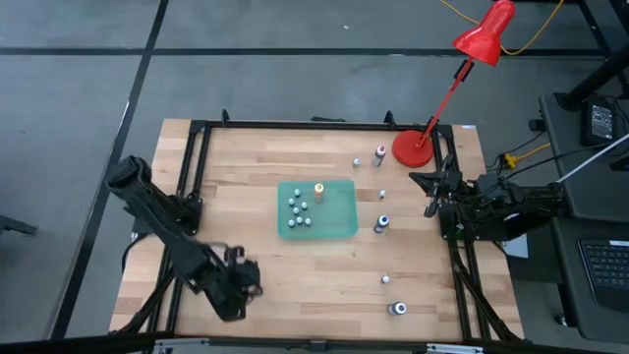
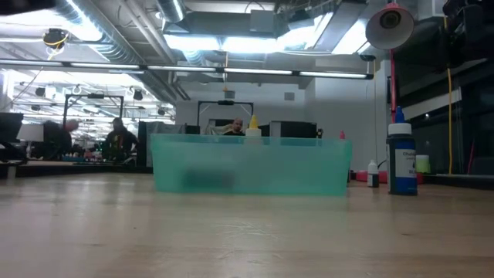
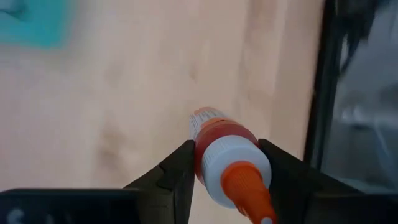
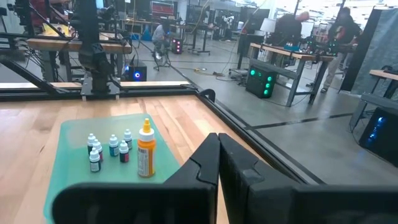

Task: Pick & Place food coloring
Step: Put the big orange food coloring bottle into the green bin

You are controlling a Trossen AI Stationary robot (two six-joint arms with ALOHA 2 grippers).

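Left wrist view: bottle [image 3: 229, 158] tip cut off

Bare table [image 1: 246, 167] lies open from 7 to 11 o'clock of the green tray [image 1: 339, 224], while scattered bottles [image 1: 381, 224] crowd 1 to 5 o'clock.

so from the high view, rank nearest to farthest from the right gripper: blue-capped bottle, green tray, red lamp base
1. Red lamp base, at the far right corner.
2. Blue-capped bottle, just inboard of the right gripper.
3. Green tray, at table center.
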